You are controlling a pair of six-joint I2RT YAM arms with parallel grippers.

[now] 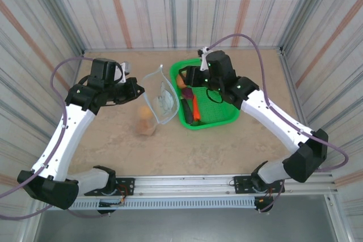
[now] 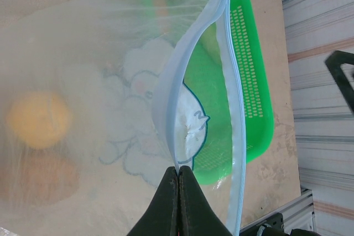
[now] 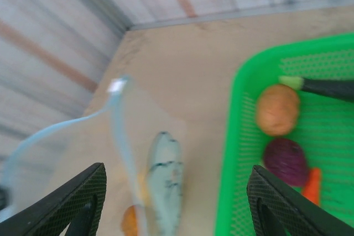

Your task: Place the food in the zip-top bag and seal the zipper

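Beige marbled table [image 1: 113,140], boxed in by striped corrugated walls [image 1: 170,4]. Left gripper [image 2: 178,171] is clamped on the bag [image 2: 110,81] rim, and the mouth gapes; a fruit [image 2: 37,120] shows through the film. Right gripper [image 3: 176,172] hangs spread wide, holding nothing, above the bag-side rim of the green basket [image 3: 232,153], near a potato [image 3: 277,109] and an onion [image 3: 285,160].

Pale corrugated walls [image 1: 170,4], orange-striped; beige mottled tabletop [image 1: 187,151]; bright, even light.
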